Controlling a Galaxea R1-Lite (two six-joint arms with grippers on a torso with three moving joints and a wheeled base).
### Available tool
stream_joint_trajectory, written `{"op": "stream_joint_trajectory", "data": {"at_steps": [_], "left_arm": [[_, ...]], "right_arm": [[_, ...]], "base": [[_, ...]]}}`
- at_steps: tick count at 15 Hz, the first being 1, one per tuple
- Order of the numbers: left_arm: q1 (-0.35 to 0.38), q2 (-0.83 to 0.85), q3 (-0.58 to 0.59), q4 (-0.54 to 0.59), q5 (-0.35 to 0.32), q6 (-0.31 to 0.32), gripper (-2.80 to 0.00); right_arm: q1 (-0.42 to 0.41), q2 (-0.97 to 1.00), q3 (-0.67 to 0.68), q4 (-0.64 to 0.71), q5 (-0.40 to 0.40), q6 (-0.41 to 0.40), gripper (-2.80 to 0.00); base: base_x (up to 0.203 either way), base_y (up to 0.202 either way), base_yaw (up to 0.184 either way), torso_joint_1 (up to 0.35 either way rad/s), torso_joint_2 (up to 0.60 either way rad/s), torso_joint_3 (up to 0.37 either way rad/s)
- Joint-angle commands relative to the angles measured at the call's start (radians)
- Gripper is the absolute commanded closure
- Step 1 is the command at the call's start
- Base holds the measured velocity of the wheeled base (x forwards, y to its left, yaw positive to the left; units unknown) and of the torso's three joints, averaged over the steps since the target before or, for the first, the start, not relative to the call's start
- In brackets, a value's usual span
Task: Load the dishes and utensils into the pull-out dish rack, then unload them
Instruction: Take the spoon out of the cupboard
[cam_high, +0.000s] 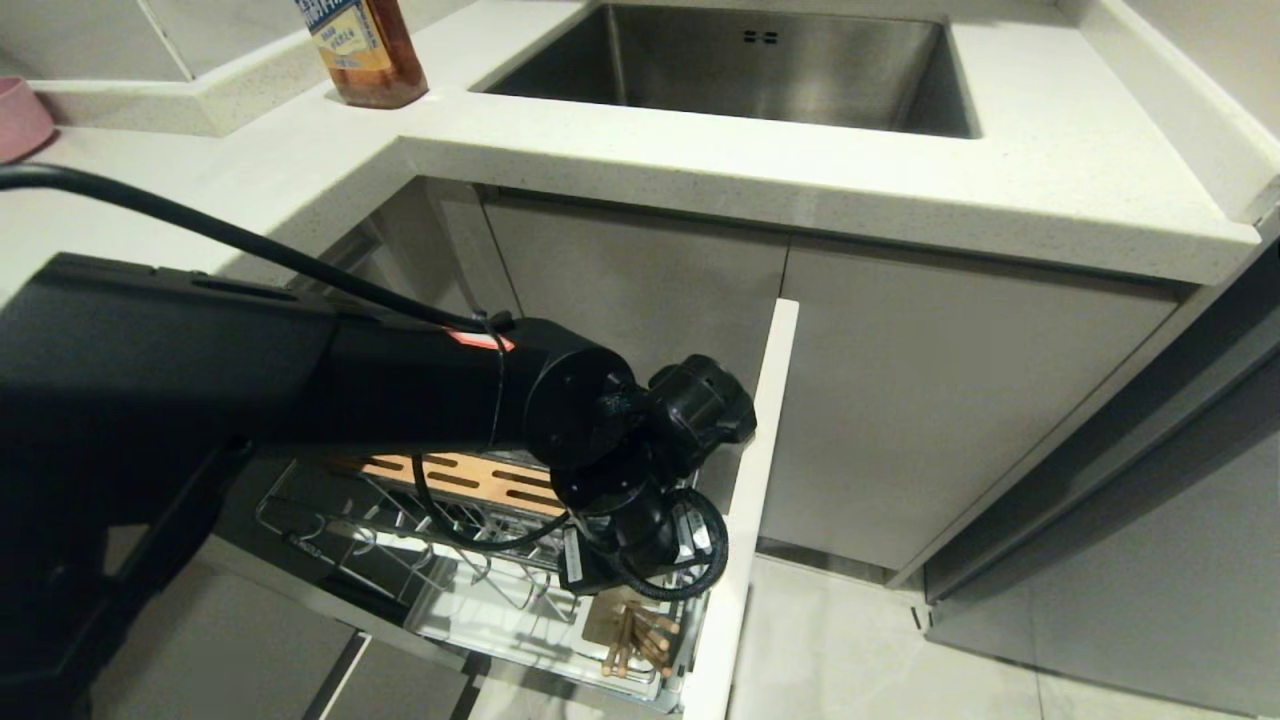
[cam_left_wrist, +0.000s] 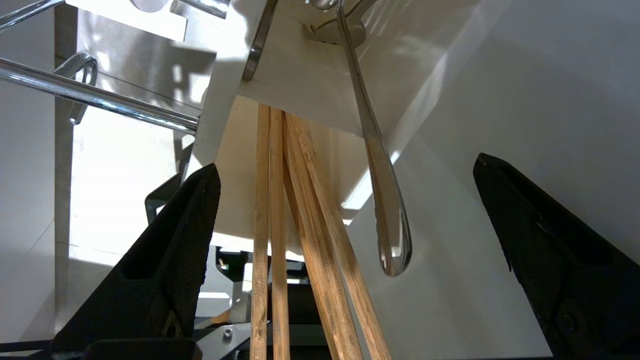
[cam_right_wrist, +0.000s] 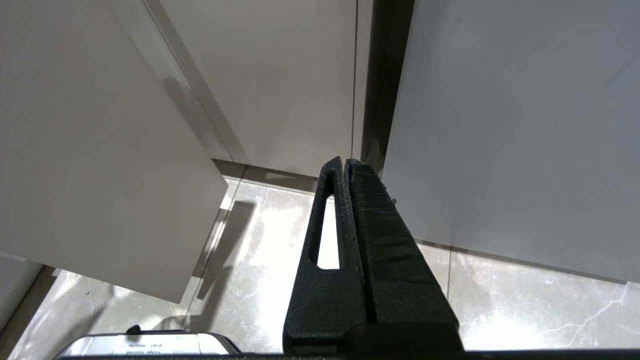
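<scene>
My left arm reaches down into the pull-out dish rack (cam_high: 330, 520), a chrome wire basket with a slotted wooden strip (cam_high: 470, 475) and a tall pale front (cam_high: 750, 500). My left gripper (cam_left_wrist: 347, 162) is open, its black fingers (cam_left_wrist: 175, 250) wide apart on either side of the utensils. Several wooden chopsticks (cam_left_wrist: 272, 225) and a shiny metal spoon handle (cam_left_wrist: 390, 215) stand in the white utensil holder (cam_left_wrist: 300, 90), untouched between the fingers. The chopsticks (cam_high: 640, 635) also show below the wrist in the head view. The dishes are out of view. My right gripper (cam_right_wrist: 346, 161) hangs shut and empty above the floor.
Above the rack runs a white countertop (cam_high: 1050, 170) with a steel sink (cam_high: 750, 60). A brown bottle (cam_high: 365, 50) stands at the back left beside a pink item (cam_high: 20, 115). Closed cabinet doors (cam_high: 950, 400) and tiled floor (cam_high: 900, 650) lie to the right.
</scene>
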Motion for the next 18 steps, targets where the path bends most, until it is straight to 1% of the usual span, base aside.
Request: {"op": "stream_joint_trajectory", "data": {"at_steps": [1,3,4,11,13,16,18], "left_arm": [[0.000,0.006,0.000,0.004,-0.004,-0.005,-2.80],[0.000,0.006,0.000,0.004,-0.018,-0.005,-2.80],[0.001,0.006,-0.002,0.004,-0.019,-0.005,0.00],[0.001,0.007,-0.006,0.005,-0.019,-0.005,0.00],[0.001,-0.041,-0.006,0.005,-0.019,-0.005,0.00],[0.001,0.006,-0.006,0.005,-0.019,-0.005,0.00],[0.003,-0.011,-0.008,0.008,-0.018,-0.005,0.00]], "right_arm": [[0.000,0.001,0.000,0.000,0.000,0.000,0.00],[0.000,0.000,0.000,0.000,0.000,0.000,0.00],[0.000,0.001,0.000,0.000,0.000,0.000,0.00],[0.000,0.000,0.000,0.000,0.000,0.000,0.00],[0.000,0.000,0.000,0.000,0.000,0.000,0.00],[0.000,0.000,0.000,0.000,0.000,0.000,0.00],[0.000,0.000,0.000,0.000,0.000,0.000,0.00]], "base": [[0.000,0.000,0.000,0.000,0.00,0.000],[0.000,0.000,0.000,0.000,0.00,0.000],[0.000,0.000,0.000,0.000,0.00,0.000],[0.000,0.000,0.000,0.000,0.00,0.000],[0.000,0.000,0.000,0.000,0.00,0.000],[0.000,0.000,0.000,0.000,0.00,0.000],[0.000,0.000,0.000,0.000,0.00,0.000]]}}
